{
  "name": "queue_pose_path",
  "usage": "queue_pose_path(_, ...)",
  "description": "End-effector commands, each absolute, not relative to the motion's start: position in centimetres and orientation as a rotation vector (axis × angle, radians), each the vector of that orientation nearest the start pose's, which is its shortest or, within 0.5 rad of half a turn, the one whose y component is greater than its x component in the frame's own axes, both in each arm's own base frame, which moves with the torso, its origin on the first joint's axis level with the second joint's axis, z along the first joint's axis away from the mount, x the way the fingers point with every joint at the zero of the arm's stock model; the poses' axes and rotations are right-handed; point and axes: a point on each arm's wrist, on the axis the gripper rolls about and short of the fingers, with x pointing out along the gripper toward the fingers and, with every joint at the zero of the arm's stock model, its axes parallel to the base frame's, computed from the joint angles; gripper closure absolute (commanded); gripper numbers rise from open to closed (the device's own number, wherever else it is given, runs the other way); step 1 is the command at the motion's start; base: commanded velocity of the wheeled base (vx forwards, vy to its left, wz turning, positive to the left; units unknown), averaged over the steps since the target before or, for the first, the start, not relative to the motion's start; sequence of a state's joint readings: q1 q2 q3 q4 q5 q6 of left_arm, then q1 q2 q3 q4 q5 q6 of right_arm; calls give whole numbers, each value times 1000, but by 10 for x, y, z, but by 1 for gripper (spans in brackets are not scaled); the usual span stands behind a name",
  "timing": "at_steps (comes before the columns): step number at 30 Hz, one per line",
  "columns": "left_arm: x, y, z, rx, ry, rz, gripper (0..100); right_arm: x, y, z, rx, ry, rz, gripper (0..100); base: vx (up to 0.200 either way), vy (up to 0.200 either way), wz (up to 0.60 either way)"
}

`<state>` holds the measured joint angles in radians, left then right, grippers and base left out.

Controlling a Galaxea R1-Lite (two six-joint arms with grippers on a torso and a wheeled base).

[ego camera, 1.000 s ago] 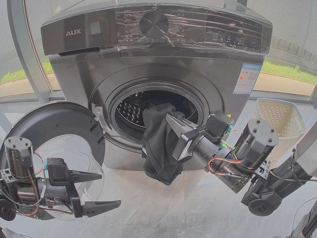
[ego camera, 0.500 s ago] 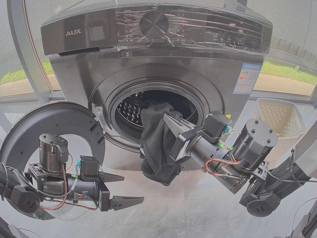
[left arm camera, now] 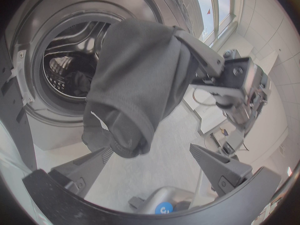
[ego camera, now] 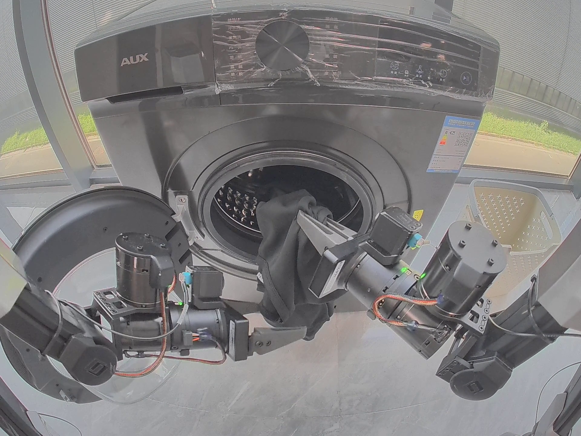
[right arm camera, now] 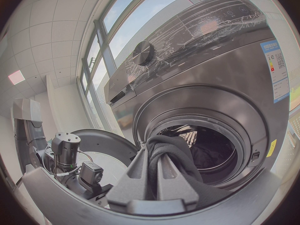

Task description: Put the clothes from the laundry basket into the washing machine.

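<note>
A black piece of clothing is held up in front of the round opening of the washing machine. It is pinched tight at its top by the right gripper, whose two fingers are closed on the cloth. The top of the cloth is in front of the middle of the opening. The rest hangs down past the bottom edge of the opening, toward the floor.

The left gripper is held low, under the hanging cloth, in front of the machine's bottom part. Its fingers are spread wide apart and nothing is held in them. The lowest bit of the cloth hangs right at the fingertips. It cannot be told if it is touched by them.

The round door is swung wide open to the left side of the machine. Another dark piece of clothing can be seen lying inside the drum.

The white laundry basket is seen on the floor, just beside the right side of the machine.
</note>
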<state>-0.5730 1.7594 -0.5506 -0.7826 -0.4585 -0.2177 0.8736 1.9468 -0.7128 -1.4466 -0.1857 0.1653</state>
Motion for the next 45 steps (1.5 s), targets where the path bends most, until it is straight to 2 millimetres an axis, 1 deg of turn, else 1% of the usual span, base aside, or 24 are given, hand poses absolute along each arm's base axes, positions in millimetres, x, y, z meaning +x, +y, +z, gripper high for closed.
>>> queue_pose_path(1, 237, -178, 105, -194, 557, -940, 0, 221, 258, 161, 270, -132, 701, 100, 0, 0, 0)
queue_pose_path(4, 239, -181, 102, -209, 540, -928, 0, 221, 258, 161, 270, -132, 701, 100, 0, 0, 0)
queue_pose_path(6, 237, -184, 101, -221, 549, -933, 0, 220, 258, 161, 270, -132, 701, 100, 0, 0, 0)
queue_pose_path(12, 236, -185, 97, -214, 563, -916, 0, 220, 258, 161, 270, -133, 701, 100, 0, 0, 0)
queue_pose_path(21, 239, -185, 104, -224, 519, -901, 0, 220, 258, 159, 267, -126, 699, 100, 0, 0, 0)
queue_pose_path(30, 242, -185, 112, -233, 427, -859, 0, 221, 258, 157, 264, -122, 699, 100, 0, 0, 0)
queue_pose_path(39, 243, -185, 112, -230, 410, -830, 0, 221, 258, 157, 263, -121, 699, 100, 0, 0, 0)
queue_pose_path(40, 242, -185, 112, -230, 408, -829, 100, 221, 259, 157, 264, -122, 699, 100, 0, 0, 0)
queue_pose_path(45, 243, -186, 112, -231, 389, -822, 100, 222, 258, 156, 263, -120, 696, 100, 0, 0, 0)
